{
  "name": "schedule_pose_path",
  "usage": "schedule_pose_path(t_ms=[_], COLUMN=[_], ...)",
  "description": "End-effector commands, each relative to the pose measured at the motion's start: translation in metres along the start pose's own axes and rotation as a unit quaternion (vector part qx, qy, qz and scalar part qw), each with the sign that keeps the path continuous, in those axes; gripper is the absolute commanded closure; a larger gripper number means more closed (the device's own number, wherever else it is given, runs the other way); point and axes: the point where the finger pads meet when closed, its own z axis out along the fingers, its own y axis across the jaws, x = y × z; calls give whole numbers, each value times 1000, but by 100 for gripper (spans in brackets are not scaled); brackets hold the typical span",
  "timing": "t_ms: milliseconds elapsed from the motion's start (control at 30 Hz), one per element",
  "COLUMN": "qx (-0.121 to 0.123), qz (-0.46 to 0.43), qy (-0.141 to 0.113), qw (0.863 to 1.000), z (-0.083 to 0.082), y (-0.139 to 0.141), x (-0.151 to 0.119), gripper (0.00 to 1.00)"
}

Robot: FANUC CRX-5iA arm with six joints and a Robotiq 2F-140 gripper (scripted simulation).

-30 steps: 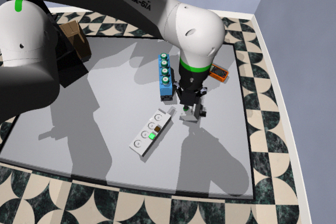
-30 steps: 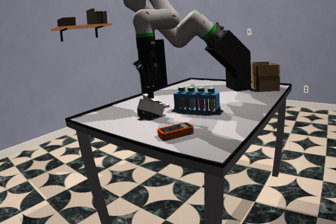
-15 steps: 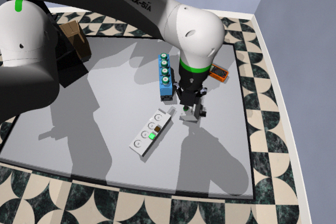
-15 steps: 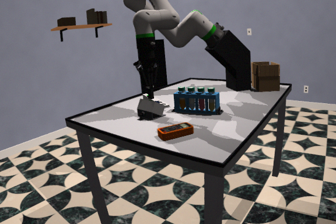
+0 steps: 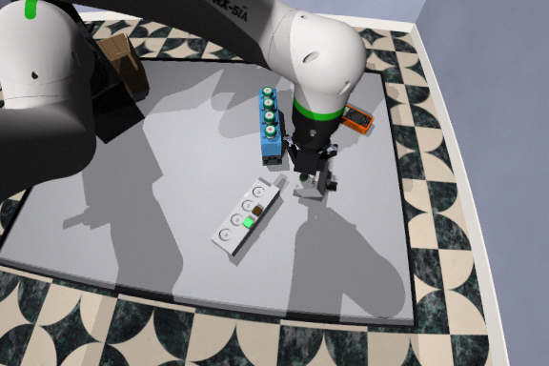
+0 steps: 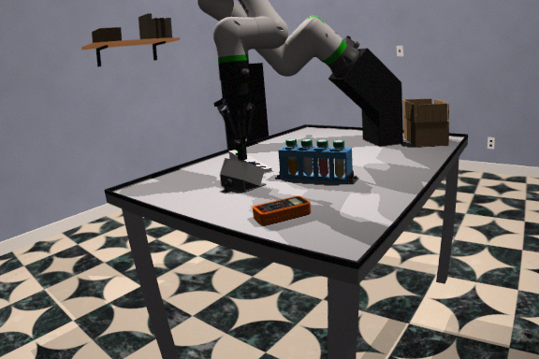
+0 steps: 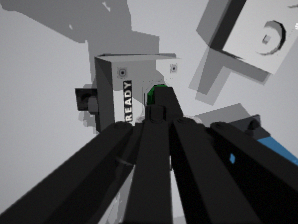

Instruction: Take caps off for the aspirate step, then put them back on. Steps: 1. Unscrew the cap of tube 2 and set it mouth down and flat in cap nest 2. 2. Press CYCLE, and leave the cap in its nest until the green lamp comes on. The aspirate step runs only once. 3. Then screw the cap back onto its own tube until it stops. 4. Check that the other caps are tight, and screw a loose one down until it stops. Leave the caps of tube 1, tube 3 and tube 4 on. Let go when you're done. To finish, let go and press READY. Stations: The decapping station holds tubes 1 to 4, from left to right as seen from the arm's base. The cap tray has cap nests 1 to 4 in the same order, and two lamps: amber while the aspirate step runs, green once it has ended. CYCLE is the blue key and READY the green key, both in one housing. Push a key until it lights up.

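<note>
Pressing down, the tool [image 7: 159,102] is shut tight, holds nothing, and sits on the green READY key [image 7: 156,91] at the middle of the frame. All four caps sit on the tube rack [image 5: 268,132], the nests look bare, and the green lamp [image 5: 248,222] glows. Only this push looks left. Open bench [image 5: 143,221] lies lower left.

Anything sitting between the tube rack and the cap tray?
No object. In the top view only bare, shadowed table shows between the blue tube rack and the cap tray; the key housing stands off to one side.
</note>
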Motion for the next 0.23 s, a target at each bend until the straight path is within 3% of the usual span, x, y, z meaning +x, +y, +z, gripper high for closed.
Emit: schedule_pose_path(t_ms=[0, 200], qx=[1, 1], qz=[0, 0], qy=[0, 0], qw=[1000, 1000], z=[1, 3], y=[-1, -1], x=[0, 0], gripper=[90, 90])
